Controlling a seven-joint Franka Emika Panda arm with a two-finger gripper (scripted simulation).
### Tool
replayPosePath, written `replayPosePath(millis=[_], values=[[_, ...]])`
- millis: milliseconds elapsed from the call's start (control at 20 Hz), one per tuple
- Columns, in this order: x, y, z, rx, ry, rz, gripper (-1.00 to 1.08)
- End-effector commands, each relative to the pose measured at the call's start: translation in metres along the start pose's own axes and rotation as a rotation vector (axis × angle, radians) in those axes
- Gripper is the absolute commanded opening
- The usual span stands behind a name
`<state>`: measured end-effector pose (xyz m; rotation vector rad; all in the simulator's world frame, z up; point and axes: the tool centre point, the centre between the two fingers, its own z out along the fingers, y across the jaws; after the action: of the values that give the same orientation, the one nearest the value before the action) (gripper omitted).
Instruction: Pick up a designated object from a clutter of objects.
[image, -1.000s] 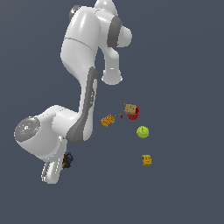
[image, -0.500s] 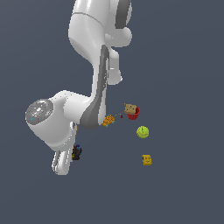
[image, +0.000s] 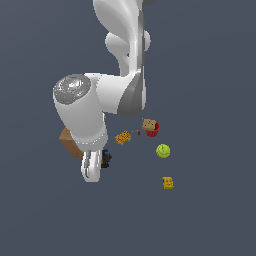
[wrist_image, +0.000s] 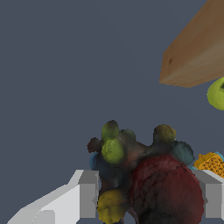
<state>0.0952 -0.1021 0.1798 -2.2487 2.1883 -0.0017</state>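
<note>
The designated object (wrist_image: 131, 162) is a dark lumpy thing with green, red and blue patches. It sits between my two grey fingers (wrist_image: 87, 194), and my gripper (wrist_image: 148, 192) is shut on it. In the exterior view the lump (image: 106, 158) shows as a small dark blob at the tip of my gripper (image: 103, 161), just below the white wrist. Most of the rest of the clutter lies towards the exterior view's right of it. The hand hides part of the lump.
A brown box (image: 70, 141) (wrist_image: 197, 52) sits partly behind the arm. An orange-yellow block (image: 123, 137) (wrist_image: 211, 162) lies close by. Further right are a tan cube (image: 148, 124) on a red cup (image: 155, 131), a yellow-green ball (image: 162, 150) (wrist_image: 217, 93) and another orange-yellow block (image: 168, 182).
The arm has swung towards the exterior view's right and upward, and the dark lump has travelled with the gripper. The other objects have stayed put.
</note>
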Motion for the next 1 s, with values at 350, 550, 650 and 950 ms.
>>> replayPosePath(millis=[350, 550, 650, 950], values=[[-0.081, 0.029, -0.083, 0.000, 0.002, 0.001, -1.00], [-0.114, 0.040, -0.117, -0.001, 0.003, 0.001, -1.00], [-0.129, 0.044, -0.132, -0.001, 0.004, 0.001, -1.00], [-0.168, 0.056, -0.172, -0.002, 0.004, 0.002, -1.00]])
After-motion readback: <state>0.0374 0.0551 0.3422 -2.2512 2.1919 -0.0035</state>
